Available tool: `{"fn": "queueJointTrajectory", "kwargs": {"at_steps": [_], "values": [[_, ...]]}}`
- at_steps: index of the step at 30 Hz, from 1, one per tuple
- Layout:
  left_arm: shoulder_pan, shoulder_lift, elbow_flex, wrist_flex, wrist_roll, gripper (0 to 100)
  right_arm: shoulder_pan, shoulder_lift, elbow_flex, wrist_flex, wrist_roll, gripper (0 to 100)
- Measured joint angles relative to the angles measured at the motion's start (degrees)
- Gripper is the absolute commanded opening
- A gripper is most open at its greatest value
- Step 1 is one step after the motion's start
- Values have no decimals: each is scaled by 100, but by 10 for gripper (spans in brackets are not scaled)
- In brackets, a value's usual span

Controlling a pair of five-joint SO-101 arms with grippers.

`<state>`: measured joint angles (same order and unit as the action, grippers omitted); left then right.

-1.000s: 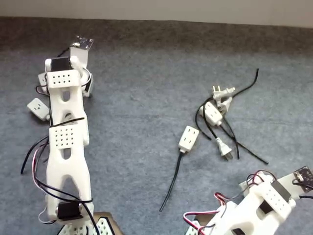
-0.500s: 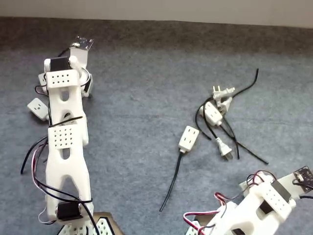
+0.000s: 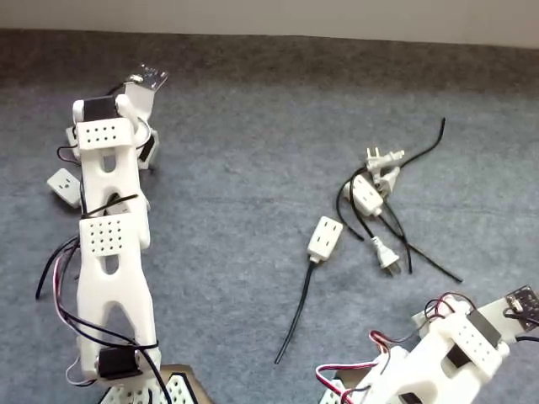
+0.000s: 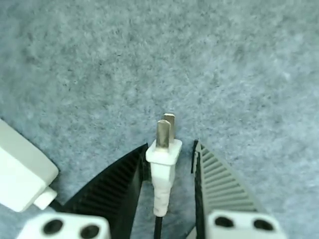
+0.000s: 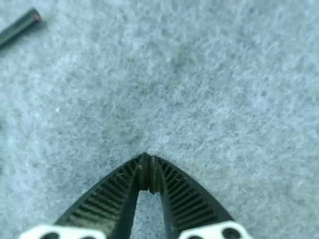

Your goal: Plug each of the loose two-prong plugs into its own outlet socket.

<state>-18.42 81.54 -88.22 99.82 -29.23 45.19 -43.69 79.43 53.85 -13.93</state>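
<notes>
Item: two-prong plug (image 4: 162, 153), white, lying between your left gripper's open fingers. The fingers (image 4: 214, 174) stand open around its body, dark finger near one flank, ribbed finger clear of the other. Long axis: in line with the fingers. Both prongs point straight out past the fingertips, and the cord trails back between the fingers toward the wrist. Item: outlet socket (image 4: 21, 172), a white block lying near, off to the dark finger's side and set back from the fingertips, not ahead of the prongs. You will likely need to swing the prongs round to meet its slotted face, which I cannot make out from here. The left arm is plainly the nearer. Item: right gripper (image 5: 149, 167), fingers pressed together on nothing, low over bare carpet (image 5: 209, 74), a loose cord end (image 5: 20, 25) well beyond its fingertips.
</notes>
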Motion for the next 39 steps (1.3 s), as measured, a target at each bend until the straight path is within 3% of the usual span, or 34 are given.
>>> {"fn": "queueJointTrajectory", "kwargs": {"at_steps": [15,22,27,39], "values": [[-53,-44,378,0,-211,165,0,0,0,0,0,6],[-79,-35,431,9,-211,10,0,0,0,0,0,6],[-70,-26,457,26,-211,5,0,0,0,0,0,6],[-211,-1363,651,44,-211,5,0,0,0,0,0,6]]}}
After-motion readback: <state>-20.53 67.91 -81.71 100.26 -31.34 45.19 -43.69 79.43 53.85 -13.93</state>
